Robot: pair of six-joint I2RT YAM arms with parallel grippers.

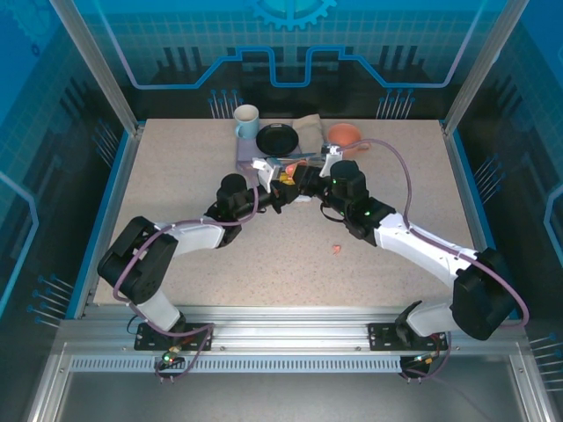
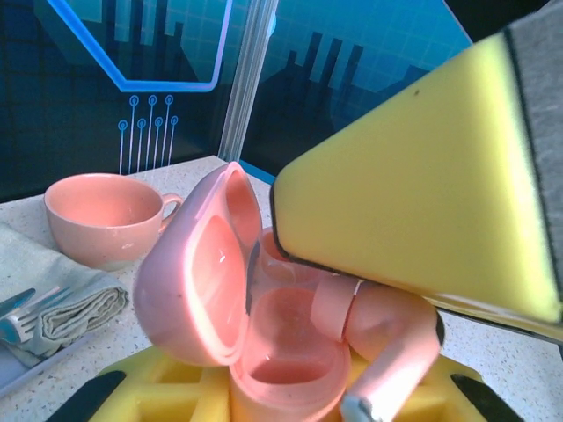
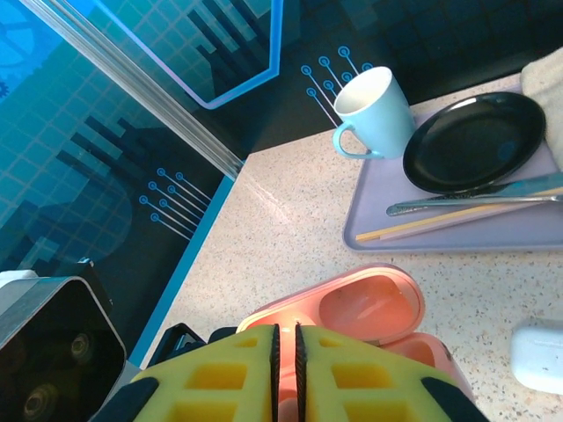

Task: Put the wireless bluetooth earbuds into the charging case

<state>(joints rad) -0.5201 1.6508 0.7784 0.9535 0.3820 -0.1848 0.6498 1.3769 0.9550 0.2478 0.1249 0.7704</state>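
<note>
Clasping pink case [image 2: 198, 290], left tool [image 2: 290, 409], earbud [image 2: 387, 338] partly inside

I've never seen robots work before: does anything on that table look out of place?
A tiny salmon-pink earbud lies alone on the speckled tabletop, well apart from the open pink charging case where both arms meet. Nothing looks spilled or broken.

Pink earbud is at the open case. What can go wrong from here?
1. The salmon-pink stemmed earbud lies crooked across the open salmon-pink plastic charging case, stem sticking out; it may jam instead of seating.
2. The right gripper sits close above; a push could twist the case in the left gripper.
3. Another salmon-pink earbud lies loose on the speckled table; the right arm could sweep it away.
</note>
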